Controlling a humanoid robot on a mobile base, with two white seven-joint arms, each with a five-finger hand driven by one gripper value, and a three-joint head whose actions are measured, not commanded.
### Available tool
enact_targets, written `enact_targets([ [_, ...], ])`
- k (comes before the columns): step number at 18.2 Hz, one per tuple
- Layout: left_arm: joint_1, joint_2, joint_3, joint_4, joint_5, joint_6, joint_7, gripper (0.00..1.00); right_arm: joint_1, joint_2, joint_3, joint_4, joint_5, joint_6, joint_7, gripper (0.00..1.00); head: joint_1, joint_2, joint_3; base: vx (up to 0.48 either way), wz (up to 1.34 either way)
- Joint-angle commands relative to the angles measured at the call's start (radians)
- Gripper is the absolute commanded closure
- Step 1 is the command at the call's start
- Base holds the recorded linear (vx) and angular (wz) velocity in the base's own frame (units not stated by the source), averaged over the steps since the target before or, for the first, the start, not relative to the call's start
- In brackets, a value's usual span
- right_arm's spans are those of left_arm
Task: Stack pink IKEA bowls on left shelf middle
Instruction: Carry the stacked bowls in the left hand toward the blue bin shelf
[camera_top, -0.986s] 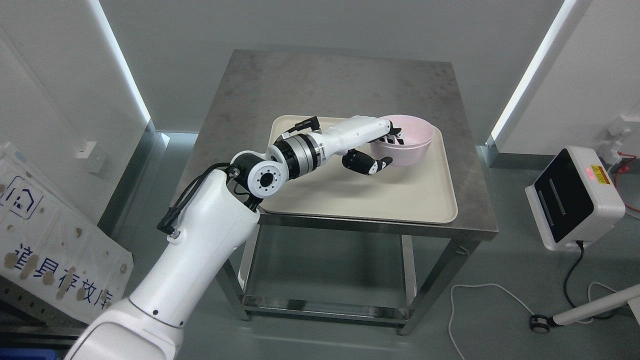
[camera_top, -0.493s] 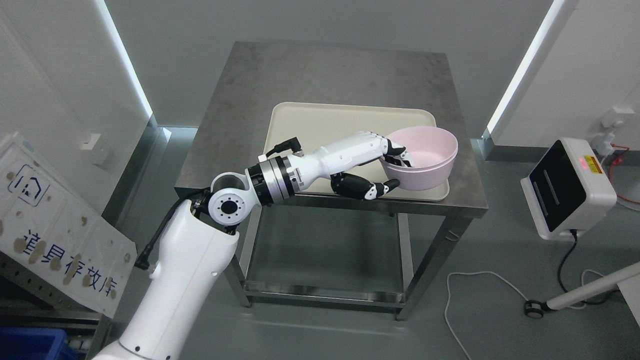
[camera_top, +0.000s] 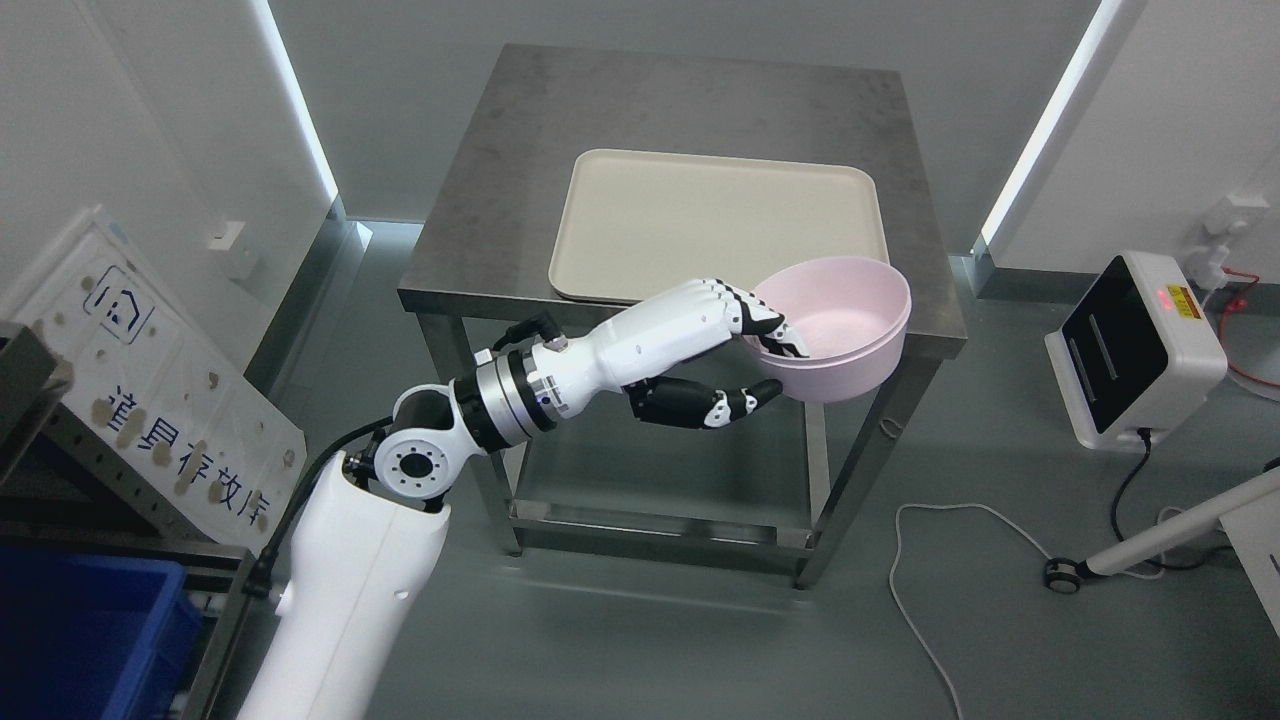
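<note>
- The left hand (camera_top: 745, 350) is gripping the pink bowl (camera_top: 835, 325) by its near rim, fingers hooked inside the wall and the thumb pressing from below outside.
- The bowl is hanging in the air off the front edge of the worktop (camera_top: 690, 100), upright and clear of the tray (camera_top: 720, 220).
- That is a one-sided rim grip, so I'd be keeping the wrist level and swinging slowly to stop the bowl tipping.
- The shelf frame (camera_top: 60, 440) is showing at the far left; the carry probably needs a wide, steady arc towards it.
</note>
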Motion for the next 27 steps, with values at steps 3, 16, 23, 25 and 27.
enact_targets([
  [3,0.125,0.017,0.108,-0.11,0.01,-0.036,-0.001,0.93,0.001,-0.017,-0.011,-0.034,0.0,0.0,0.0,0.0,0.0,0.0,0.0,-0.223,0.1],
  [16,0.207,0.017,0.129,-0.197,0.012,-0.108,0.001,0.93,0.001,-0.017,-0.011,-0.034,0.0,0.0,0.0,0.0,0.0,0.0,0.0,-0.253,0.32],
  [23,0.19,0.017,0.134,-0.197,0.012,-0.108,0.004,0.93,0.001,-0.017,-0.011,-0.034,0.0,0.0,0.0,0.0,0.0,0.0,0.0,-0.213,0.79],
  [25,0.19,0.017,0.141,-0.197,0.015,-0.107,0.005,0.92,0.001,-0.017,-0.011,-0.034,0.0,0.0,0.0,0.0,0.0,0.0,0.0,-0.205,0.84],
  [27,0.179,0.017,0.143,-0.197,0.018,-0.107,0.007,0.92,0.001,-0.017,-0.011,-0.034,0.0,0.0,0.0,0.0,0.0,0.0,0.0,-0.16,0.96],
])
